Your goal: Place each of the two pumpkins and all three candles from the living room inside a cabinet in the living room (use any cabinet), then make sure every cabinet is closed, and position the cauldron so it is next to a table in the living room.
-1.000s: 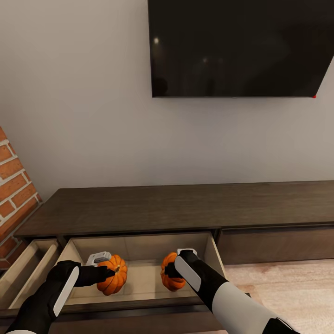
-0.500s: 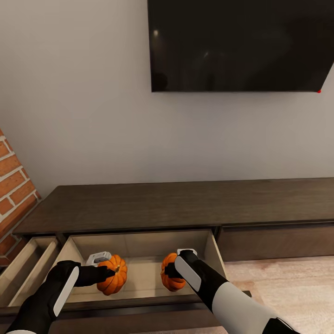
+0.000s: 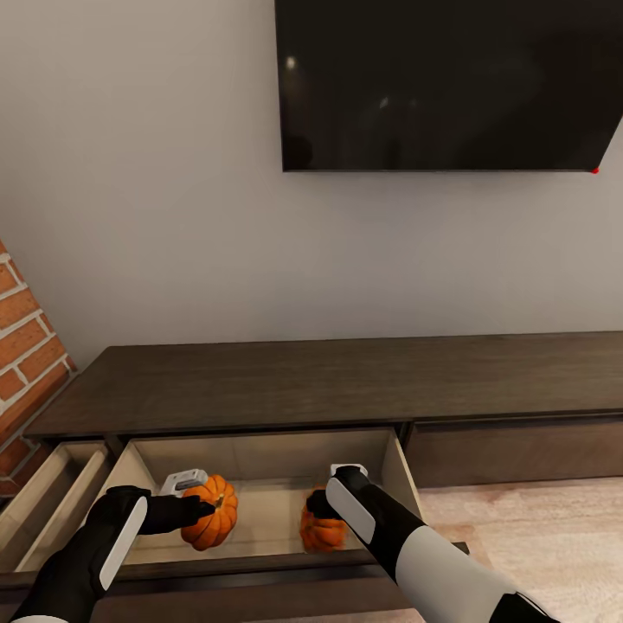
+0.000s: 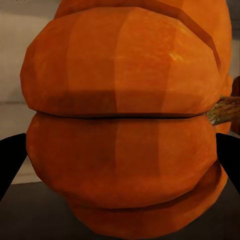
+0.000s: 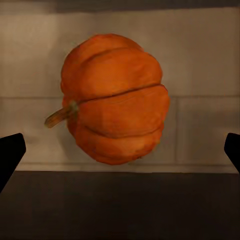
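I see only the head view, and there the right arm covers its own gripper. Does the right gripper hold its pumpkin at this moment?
Observer: No. In the right wrist view the right gripper has its jaws wide open, and the right pumpkin sits clear of both.
Operator: And the left side? In my view the gripper is dark against the pumpkin, so I cannot judge the contact.
Observer: The left wrist view shows the left pumpkin spanning the whole gap of the left gripper, pressed against both sides, so it is gripped.
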